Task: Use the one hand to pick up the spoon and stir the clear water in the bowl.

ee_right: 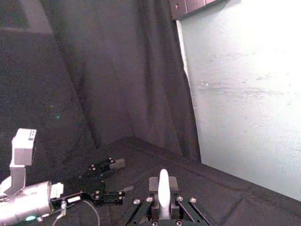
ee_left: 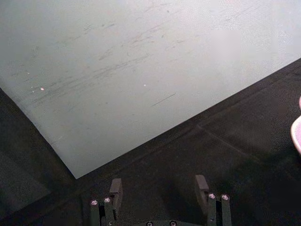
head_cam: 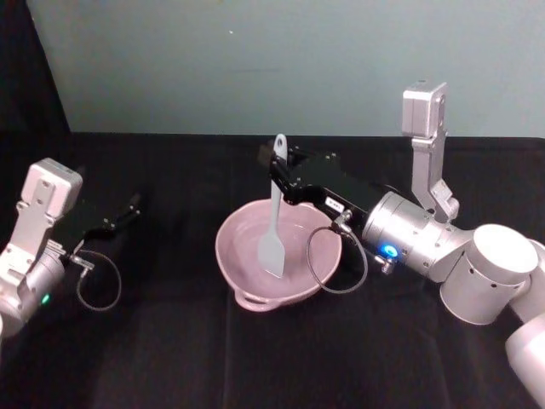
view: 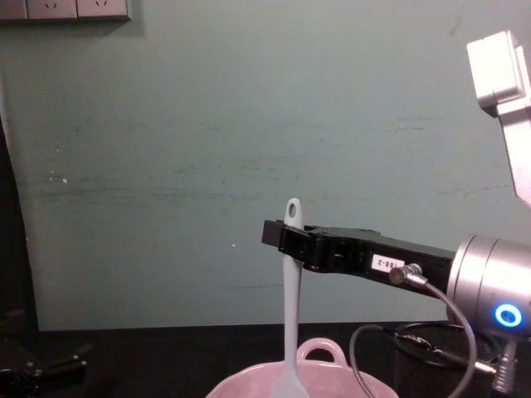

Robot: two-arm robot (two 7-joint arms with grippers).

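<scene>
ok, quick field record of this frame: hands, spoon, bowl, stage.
right hand: black two-finger hand above the bowl, shut on the spoon's upper handle
spoon: long slim white plastic spoon, roughly upright, head down inside the bowl
bowl: wide pale pink glossy ceramic bowl on the black cloth, loop handle toward the robot
water: too clear to make out
left hand: black two-finger hand idle at the table's left, fingers apart, holding nothing
stage: spoon picked up, being lifted out of the bowl

A lab test bench: black cloth [head_cam: 170, 358] covering the table, plain teal backdrop wall [view: 207, 124], dark curtain [ee_right: 117, 70].
</scene>
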